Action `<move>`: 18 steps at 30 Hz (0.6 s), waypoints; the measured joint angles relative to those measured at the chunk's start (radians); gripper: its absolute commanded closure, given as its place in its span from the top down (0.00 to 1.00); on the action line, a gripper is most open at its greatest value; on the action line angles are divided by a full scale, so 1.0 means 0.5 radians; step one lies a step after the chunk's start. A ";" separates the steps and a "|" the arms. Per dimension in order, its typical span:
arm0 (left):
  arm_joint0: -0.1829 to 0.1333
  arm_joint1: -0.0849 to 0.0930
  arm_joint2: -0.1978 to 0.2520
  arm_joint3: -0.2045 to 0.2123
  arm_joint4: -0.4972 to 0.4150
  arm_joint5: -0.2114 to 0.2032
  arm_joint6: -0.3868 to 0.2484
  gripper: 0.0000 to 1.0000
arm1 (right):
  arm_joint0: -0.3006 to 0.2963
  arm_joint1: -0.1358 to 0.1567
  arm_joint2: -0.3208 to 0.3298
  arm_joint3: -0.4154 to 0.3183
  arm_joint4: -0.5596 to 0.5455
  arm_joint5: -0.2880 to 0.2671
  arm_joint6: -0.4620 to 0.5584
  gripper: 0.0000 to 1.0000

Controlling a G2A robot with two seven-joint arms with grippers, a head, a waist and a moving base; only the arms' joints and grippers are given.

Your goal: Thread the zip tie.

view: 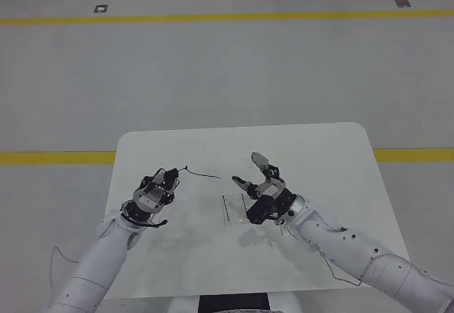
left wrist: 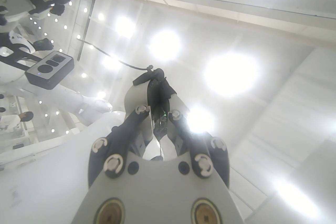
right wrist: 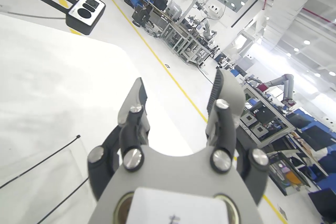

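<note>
Left gripper (left wrist: 153, 78) pinches the zip tie (view: 203, 174) by 1 end; the strap juts from it toward the spread right gripper (view: 250, 174). Risk: the thin free tail flexes, so a grasp may miss.

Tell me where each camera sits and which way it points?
Top view: above the arms, looking down at the white table; both arms show.
Left wrist view: on that wrist, facing up at ceiling lights; its jaws shut on a black zip tie.
Right wrist view: on that wrist, facing across the table into the hall; its jaws open.
Shared: top and right wrist views both show two loose zip ties.
</note>
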 measured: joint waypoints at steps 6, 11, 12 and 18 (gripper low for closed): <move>0.000 0.001 -0.001 0.000 0.005 0.003 0.002 0.00 | 0.003 -0.001 -0.003 0.001 0.000 0.000 0.001 1.00; 0.000 0.001 -0.001 0.000 0.005 0.003 0.002 0.00 | 0.003 -0.001 -0.003 0.001 0.000 0.000 0.001 1.00; 0.000 0.001 -0.001 0.000 0.005 0.003 0.002 0.00 | 0.002 -0.001 -0.003 0.001 0.001 0.000 0.001 1.00; 0.040 0.010 -0.047 -0.013 -0.016 0.053 0.030 0.00 | -0.092 0.016 0.157 0.015 0.239 -0.128 -0.131 1.00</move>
